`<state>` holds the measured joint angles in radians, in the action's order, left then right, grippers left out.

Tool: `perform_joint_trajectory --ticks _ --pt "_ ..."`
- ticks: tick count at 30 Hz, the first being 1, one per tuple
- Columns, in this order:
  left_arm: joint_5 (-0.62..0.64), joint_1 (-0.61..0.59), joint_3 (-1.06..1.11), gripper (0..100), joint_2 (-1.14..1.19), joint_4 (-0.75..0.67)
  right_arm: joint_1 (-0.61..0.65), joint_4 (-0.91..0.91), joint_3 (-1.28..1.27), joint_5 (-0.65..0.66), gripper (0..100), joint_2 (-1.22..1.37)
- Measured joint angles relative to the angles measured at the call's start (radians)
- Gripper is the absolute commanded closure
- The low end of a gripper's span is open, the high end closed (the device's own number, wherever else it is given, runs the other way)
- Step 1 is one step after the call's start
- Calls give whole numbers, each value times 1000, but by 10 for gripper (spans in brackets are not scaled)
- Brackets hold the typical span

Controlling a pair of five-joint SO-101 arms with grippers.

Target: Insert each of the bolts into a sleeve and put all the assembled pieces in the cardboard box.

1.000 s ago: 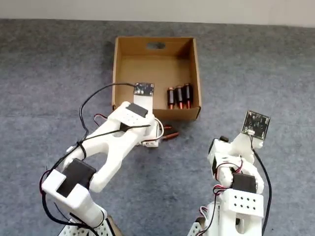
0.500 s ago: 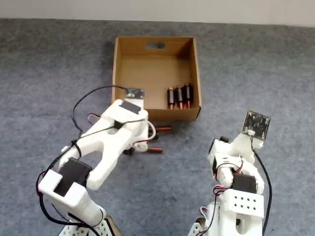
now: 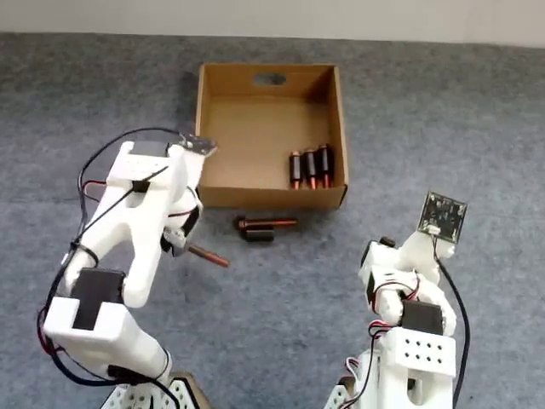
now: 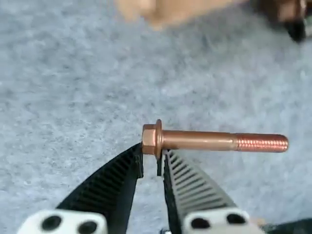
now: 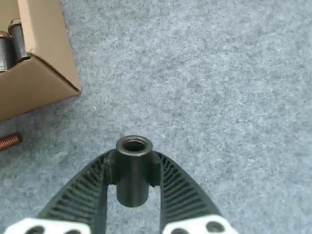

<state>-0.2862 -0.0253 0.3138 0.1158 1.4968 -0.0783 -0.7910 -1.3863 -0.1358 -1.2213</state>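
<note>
Bolt-and-sleeve assembled pieces (image 3: 311,169), three of them, lie side by side in the cardboard box (image 3: 203,128), against the inside of its near wall and toward its right corner. In this high view the box stands open at the far middle of the grey carpet (image 3: 477,128). Just outside that near wall a loose bolt (image 3: 272,223) lies on the carpet, roughly parallel to the wall. A loose sleeve (image 3: 260,236) lies just beside it on the near side. The left arm (image 3: 136,221) bends over the carpet to the left of the box. Its left gripper (image 3: 189,247) carries the held bolt (image 3: 211,256), whose shank points past the near side of the loose sleeve and is apart from it. The right arm (image 3: 409,290) sits low at the near right, well apart from the box. In the left wrist view, the left gripper (image 4: 152,163) is nearly closed and pinches the held bolt (image 4: 214,141) by its flanged hex head. The copper shank runs crosswise to the fingers, with its threaded end free over the carpet. The box is a tan blur beyond. In the right wrist view, the right gripper (image 5: 132,165) is narrowed around the held sleeve (image 5: 132,187). This black tube stands along the fingers, its open bore facing away from the wrist. Beyond it are the box's near right corner (image 5: 44,73) with the ends of assembled pieces (image 5: 9,44) inside. The tip of the loose bolt (image 5: 9,141) lies on the carpet beside that corner.
</note>
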Motion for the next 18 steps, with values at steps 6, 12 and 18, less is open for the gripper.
perform_joint_trajectory --ticks 6,12,18 --pt "-78 29 0 738 0 17 0 0 0 0 992 0" --pt "-80 54 0 738 0 31 0 0 0 0 992 0" --pt "218 173 49 738 0 21 0 0 0 0 992 0"
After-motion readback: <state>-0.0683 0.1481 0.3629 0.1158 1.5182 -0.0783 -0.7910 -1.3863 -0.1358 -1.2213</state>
